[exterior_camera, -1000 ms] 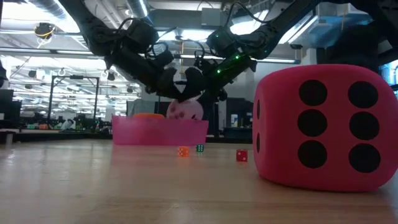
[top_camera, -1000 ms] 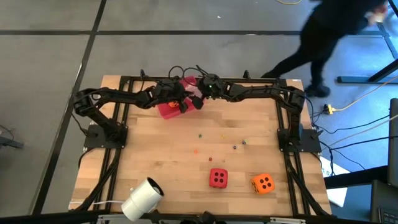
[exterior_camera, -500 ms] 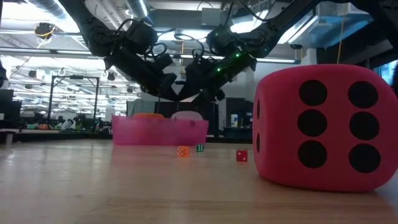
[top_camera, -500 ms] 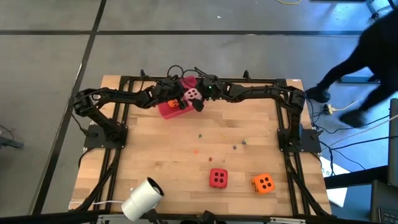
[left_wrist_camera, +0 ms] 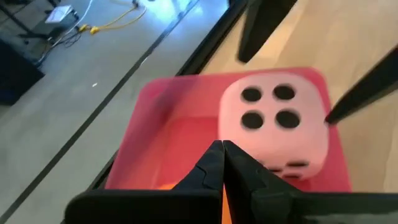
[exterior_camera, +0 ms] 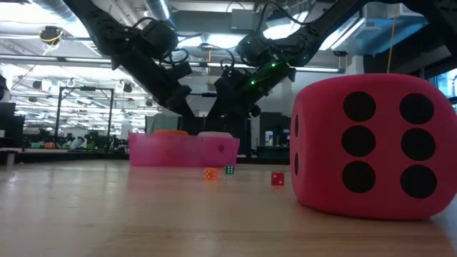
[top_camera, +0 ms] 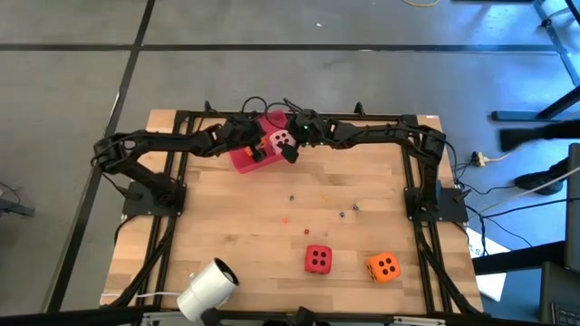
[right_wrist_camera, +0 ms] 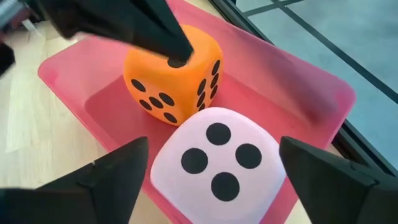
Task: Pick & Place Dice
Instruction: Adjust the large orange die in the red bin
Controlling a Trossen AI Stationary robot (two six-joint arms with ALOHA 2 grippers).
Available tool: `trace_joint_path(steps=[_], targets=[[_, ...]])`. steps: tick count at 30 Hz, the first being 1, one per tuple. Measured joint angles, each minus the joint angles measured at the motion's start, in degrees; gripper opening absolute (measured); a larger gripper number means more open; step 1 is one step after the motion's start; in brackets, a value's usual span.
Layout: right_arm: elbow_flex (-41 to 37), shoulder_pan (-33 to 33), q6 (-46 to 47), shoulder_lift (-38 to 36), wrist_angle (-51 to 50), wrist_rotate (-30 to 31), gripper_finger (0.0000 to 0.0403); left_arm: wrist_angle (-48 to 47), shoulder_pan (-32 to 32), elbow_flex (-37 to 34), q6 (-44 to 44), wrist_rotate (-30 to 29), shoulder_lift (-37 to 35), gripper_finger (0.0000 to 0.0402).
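A pink die (right_wrist_camera: 217, 162) and an orange die (right_wrist_camera: 171, 74) sit side by side in the red tray (right_wrist_camera: 298, 93) at the table's far edge (top_camera: 243, 161). My right gripper (right_wrist_camera: 214, 142) is open. One finger stands on either side of the pink die (top_camera: 282, 138), and a gap shows on both sides. My left gripper (left_wrist_camera: 222, 149) is shut and hovers over the tray above the orange die (top_camera: 255, 151). A red die (top_camera: 317, 259) and a second orange die (top_camera: 383, 266) rest on the table near its front edge.
Tiny coloured beads (top_camera: 292, 196) lie scattered mid-table. A white cylinder (top_camera: 207, 288) stands at the front left. In the low view the red die (exterior_camera: 371, 143) fills the right side. A person's legs (top_camera: 544, 136) show beyond the table's right edge.
The pink die, which was partly above the tray's rim between the two grippers, has sunk into the tray and rests there. My left gripper has drawn back toward the table's left edge, still shut.
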Motion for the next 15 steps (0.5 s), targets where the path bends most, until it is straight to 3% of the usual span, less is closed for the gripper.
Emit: trace_joint_path(steps=[10, 15], targets=[[0.0, 0.0, 0.3, 0.0, -0.5, 0.0, 0.0281, -21.4, 0.0, 0.0, -2.3, -1.6, -13.8, 0.0002], [0.0, 0.0, 0.5, 0.0, -0.7, -0.1, 0.0248, -32.8, 0.0, 0.0, -7.0, -1.6, -16.9, 0.0001]])
